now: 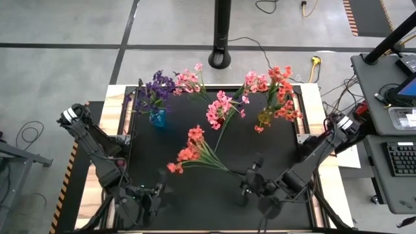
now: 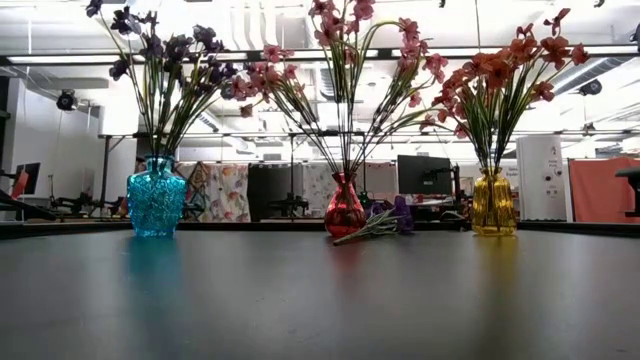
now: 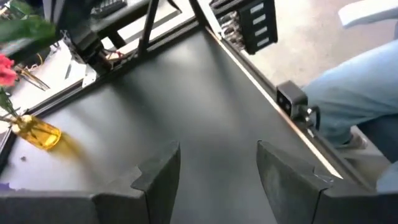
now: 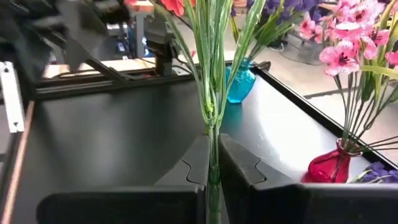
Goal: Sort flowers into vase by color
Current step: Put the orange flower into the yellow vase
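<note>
Between the right pincer's (image 4: 213,167) closed fingers stands the orange-red flower spray's (image 4: 211,93) stem.

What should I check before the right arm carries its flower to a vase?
1. Right pincer shut on the orange-red flower stem: ok.
2. Flower lifted off the table: cannot tell.
3. Yellow vase upright, already holding orange-red blossoms: ok.
4. Red vase and blue vase upright: ok.
5. Left pincer open, empty, at the near left side, away from the vases: ok.
6. Loose purple flower lying beside the red vase, unsorted: not ok.
</note>
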`<state>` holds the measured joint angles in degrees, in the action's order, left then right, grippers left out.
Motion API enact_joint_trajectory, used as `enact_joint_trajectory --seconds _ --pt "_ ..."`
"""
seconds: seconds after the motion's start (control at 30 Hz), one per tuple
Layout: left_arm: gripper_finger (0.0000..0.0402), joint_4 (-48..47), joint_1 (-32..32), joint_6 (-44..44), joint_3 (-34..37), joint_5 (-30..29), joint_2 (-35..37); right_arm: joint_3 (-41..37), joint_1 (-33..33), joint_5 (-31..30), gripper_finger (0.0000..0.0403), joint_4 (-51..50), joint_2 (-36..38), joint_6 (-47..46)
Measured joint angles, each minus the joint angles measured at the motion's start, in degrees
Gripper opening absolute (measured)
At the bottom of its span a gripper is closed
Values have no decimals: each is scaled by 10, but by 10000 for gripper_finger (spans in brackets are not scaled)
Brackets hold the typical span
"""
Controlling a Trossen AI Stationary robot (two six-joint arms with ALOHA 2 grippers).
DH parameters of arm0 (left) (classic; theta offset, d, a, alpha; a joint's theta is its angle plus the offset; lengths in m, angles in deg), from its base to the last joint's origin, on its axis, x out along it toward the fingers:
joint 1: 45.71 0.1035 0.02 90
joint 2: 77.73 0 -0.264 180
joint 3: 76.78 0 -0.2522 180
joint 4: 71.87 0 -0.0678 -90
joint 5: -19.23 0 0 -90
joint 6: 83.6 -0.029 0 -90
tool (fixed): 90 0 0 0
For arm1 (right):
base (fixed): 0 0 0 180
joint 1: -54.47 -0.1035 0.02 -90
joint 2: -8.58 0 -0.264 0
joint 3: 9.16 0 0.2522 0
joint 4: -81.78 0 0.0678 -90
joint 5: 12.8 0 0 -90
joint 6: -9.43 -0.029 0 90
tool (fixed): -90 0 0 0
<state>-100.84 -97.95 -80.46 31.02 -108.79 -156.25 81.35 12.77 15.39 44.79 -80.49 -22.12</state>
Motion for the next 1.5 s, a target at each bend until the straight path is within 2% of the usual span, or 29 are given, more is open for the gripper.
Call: enact_joint_trajectory --seconds 0.2,0.33,0.4,0.53,0.63,0.73,0.83,1.0,1.13,1.27,1.5 --pt "194 69 41 -29 46 4 5 -2 -44 -42 18 5 19 2" --pt "194 151 75 -111 69 59 15 -9 -65 -60 18 58 35 58" --pt "194 185 95 -161 70 68 19 -15 -65 -26 18 127 35 118" --pt "194 302 143 -248 69 115 22 -29 -56 87 18 303 32 273" --pt "194 360 179 -270 68 186 21 -56 -48 118 18 449 28 399" --pt "194 385 208 -276 69 274 19 -98 -30 187 18 589 27 489" --pt "194 442 226 -265 68 308 16 -156 -7 247 18 729 27 538" --pt "194 503 238 -260 68 311 -2 -252 43 276 18 850 27 537" --pt "194 572 244 -249 68 310 -28 -296 82 358 18 891 27 496" --pt "194 634 258 -239 68 273 -63 -303 104 401 18 902 27 478" --pt "192 676 287 -230 37 270 -114 -303 114 414 18 898 27 509"
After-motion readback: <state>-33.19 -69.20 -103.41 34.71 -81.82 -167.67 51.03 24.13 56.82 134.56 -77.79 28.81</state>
